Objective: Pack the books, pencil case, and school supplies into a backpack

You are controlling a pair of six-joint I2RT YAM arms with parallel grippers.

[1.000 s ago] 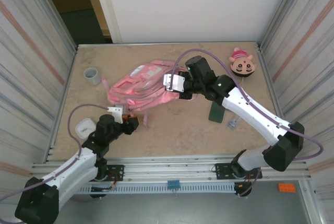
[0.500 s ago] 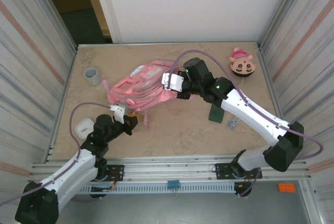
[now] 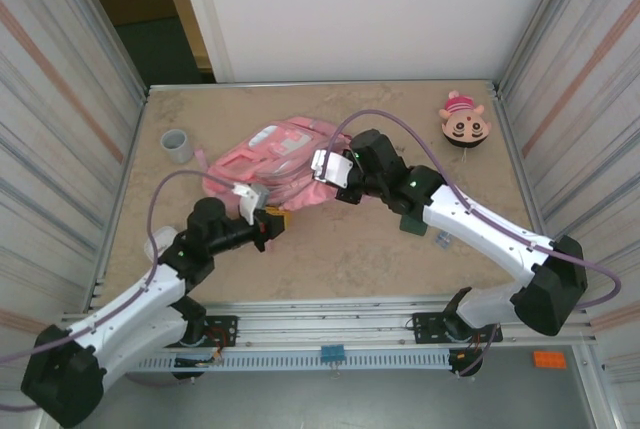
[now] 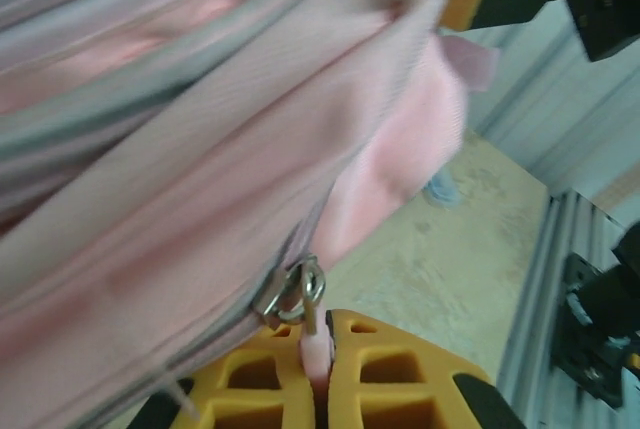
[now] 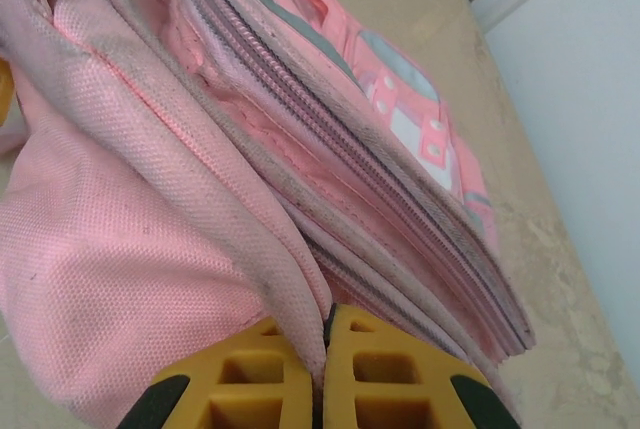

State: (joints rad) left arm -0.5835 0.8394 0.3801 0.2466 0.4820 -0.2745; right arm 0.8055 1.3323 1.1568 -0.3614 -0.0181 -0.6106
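Large soft pink fabric backpack gripped from two sides near the middle of the beige table.

The left gripper is closed tight on the backpack's small pink zipper pull, which hangs from a metal ring. The right gripper is pinched shut on a fold of the backpack's pink cloth at its right edge. A flat dark green pencil case is seen partly under the right arm, with a tiny pale bluish-grey item just beside it.
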